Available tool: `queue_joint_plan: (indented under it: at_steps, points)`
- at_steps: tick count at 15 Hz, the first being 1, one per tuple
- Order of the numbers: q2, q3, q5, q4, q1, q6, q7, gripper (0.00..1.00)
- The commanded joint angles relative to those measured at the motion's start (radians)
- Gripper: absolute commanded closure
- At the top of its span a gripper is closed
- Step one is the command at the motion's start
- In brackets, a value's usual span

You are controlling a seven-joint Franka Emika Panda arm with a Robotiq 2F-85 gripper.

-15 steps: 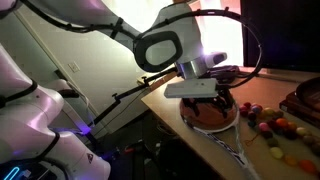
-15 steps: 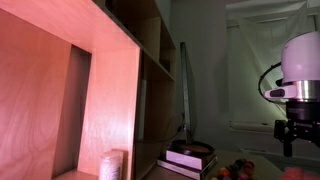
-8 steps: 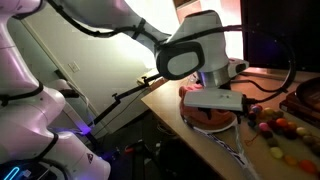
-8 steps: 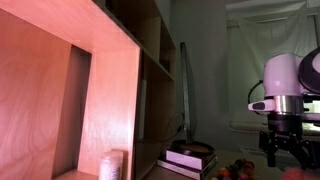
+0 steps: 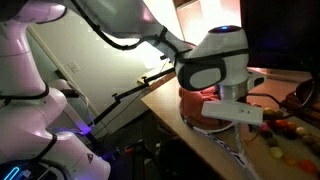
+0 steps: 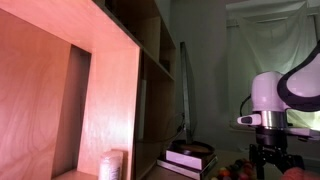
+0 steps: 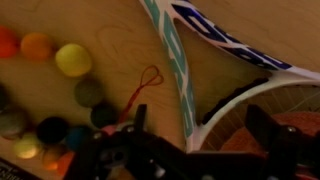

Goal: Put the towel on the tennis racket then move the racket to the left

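Racket (image 7: 183,85) lies flat on the wooden tabletop (image 7: 90,20), and its white-and-teal throat crosses the wrist view. In an exterior view we see the red towel (image 5: 192,104) resting on its strung head. The claw (image 7: 190,150) hangs low over the throat, its 2 dark fingers (image 7: 268,130) apart, 1 on each side of the frame. Coloured balls (image 7: 72,59) cluster near the racket, with a red cord loop (image 7: 145,82) between.
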Motion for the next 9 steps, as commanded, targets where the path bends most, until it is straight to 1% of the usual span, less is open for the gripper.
queue_joint_plan:
  at_steps: [1, 5, 7, 9]
  points:
    - [0.059, 0.022, -0.02, 0.08, -0.016, -0.034, -0.018, 0.0]
    - [0.12, 0.018, -0.035, 0.149, -0.021, -0.084, -0.012, 0.0]
    - [0.145, -0.013, -0.065, 0.177, 0.001, -0.117, 0.029, 0.0]
    - [0.167, -0.027, -0.092, 0.201, 0.006, -0.15, 0.039, 0.0]
